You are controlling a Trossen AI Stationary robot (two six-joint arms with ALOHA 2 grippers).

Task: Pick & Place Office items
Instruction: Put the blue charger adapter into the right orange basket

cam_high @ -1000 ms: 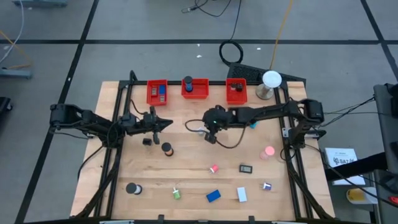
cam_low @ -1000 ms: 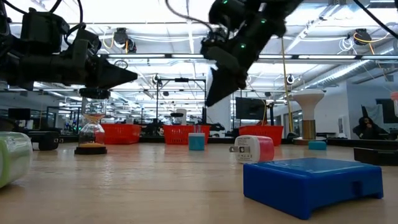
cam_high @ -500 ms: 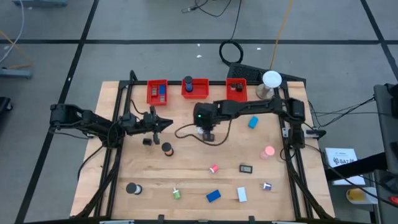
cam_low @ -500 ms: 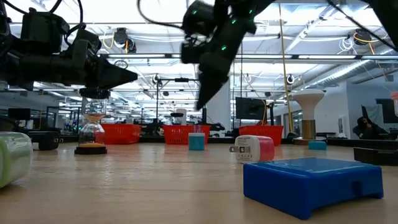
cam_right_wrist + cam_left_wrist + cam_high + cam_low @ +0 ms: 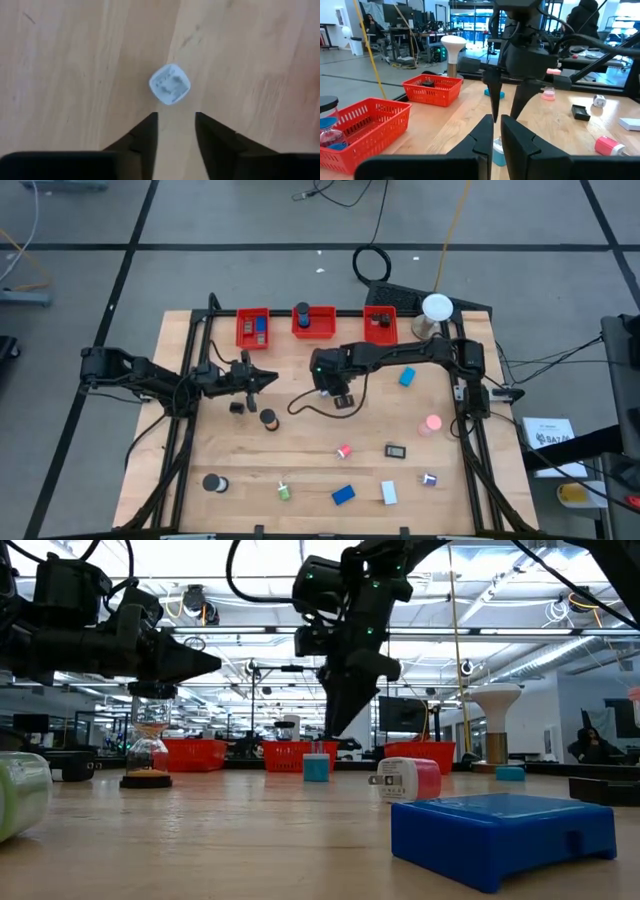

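**Hovering over a small white cube**

Reaching from above, the right gripper (image 5: 333, 388) is hanging mid-worktop (image 5: 300, 460); the left gripper (image 5: 270, 378) is waiting nearby. Above the table, the right fingers (image 5: 340, 705) are pointing down, parted. Right wrist: the white cube (image 5: 170, 84) is lying just beyond narrowly parted fingers. Left wrist: fingers (image 5: 485, 137) nearly together, empty.

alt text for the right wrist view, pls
The right gripper, fingers apart, points straight down at a small pale blue-white cube-like item lying on the bare wooden table, not touching it. Nothing else is in view.
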